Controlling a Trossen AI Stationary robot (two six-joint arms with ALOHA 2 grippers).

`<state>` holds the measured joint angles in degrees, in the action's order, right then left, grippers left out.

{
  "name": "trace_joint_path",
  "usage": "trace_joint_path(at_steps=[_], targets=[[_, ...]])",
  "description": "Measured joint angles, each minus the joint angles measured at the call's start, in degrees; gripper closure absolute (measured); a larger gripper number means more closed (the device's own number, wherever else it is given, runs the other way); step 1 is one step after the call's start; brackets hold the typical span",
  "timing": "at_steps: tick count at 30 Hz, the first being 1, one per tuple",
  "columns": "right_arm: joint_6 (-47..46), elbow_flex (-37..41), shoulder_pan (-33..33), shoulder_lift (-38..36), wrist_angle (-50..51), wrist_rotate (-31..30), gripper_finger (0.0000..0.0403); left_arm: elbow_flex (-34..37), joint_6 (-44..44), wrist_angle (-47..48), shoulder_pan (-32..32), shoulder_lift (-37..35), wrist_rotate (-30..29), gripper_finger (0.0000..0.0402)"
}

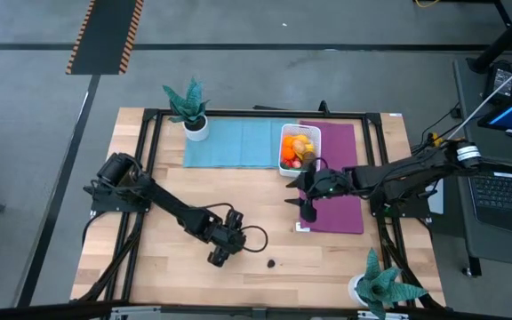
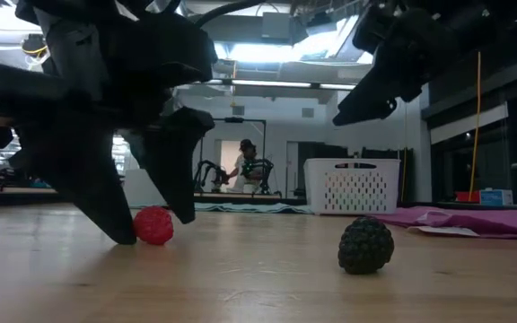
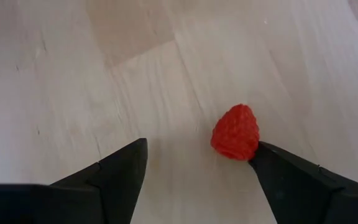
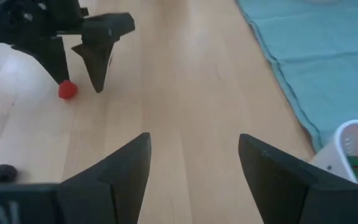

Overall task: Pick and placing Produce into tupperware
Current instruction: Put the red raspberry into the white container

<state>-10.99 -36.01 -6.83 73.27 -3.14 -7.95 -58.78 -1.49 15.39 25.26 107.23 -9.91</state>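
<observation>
Left claw [image 3: 194, 168] hangs low over the bare wood of the surface [image 1: 167, 187] toward its front edge, fingers spread apart, with a small red bumpy toy raspberry [image 3: 235, 132] lying between them and touching one fingertip [image 3: 263, 155]; nothing is gripped yet. By the look of it, the step in hand is the pick of this berry, and the next move calls for centring the fingers on it, closing, then carrying it across to the container. Right claw [image 4: 193, 155] hovers near the surface's right side above the purple flat mat [image 1: 340, 209], fingers apart and empty. A dark knobbly toy blackberry [image 2: 365, 245] lies on the wood near the front edge, apart from the raspberry. Near the back edge stands the small white translucent rectangular plastic tupperware [image 1: 300, 149], which holds several pieces already, orange, yellow, red and green among them.
</observation>
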Motion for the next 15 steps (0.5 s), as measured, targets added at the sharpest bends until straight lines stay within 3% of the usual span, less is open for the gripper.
trace_joint_path(at_steps=[8, 15], targets=[[1.02, 0.00, -0.16, 5.82, -6.80, 0.01, 0.0160, 0.07, -14.63, -0.01, 0.00, -0.19, 0.28, 0.0115], [2.36, 0.00, -0.16, 7.30, -9.52, -0.01, 0.0160, 0.11, -13.37, -0.29, -0.29, -0.15, 0.55, 0.0115]])
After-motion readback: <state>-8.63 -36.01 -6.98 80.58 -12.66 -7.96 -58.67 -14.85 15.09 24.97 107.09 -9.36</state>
